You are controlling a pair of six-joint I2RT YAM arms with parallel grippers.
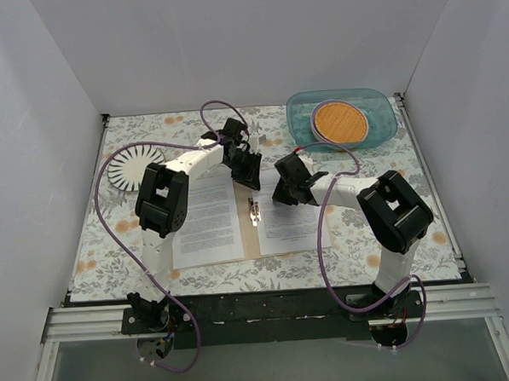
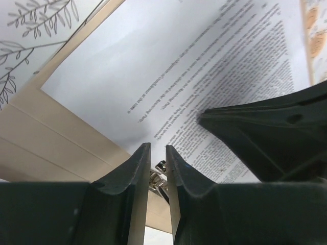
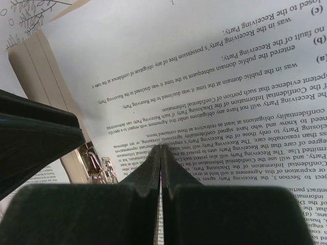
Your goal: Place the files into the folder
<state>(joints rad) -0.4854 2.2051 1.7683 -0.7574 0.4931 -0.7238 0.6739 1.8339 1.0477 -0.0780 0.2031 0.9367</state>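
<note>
Here, files (image 1: 206,220) lay flat on the open folder (image 1: 250,240), long axis toward far edge, right gripper (image 1: 282,193) nearest, jaws together, left gripper (image 1: 249,178) jaws slightly apart over its centre.

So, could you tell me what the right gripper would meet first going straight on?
The right gripper would meet the sheet just past its shut jaws; depth is unclear, so it may be touching.

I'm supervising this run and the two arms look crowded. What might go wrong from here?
The left claw and right claw sit close together by the metal clip, so they may collide. The right claw is shut low over a sheet; a drag might crumple it or slide it off the folder.
</note>
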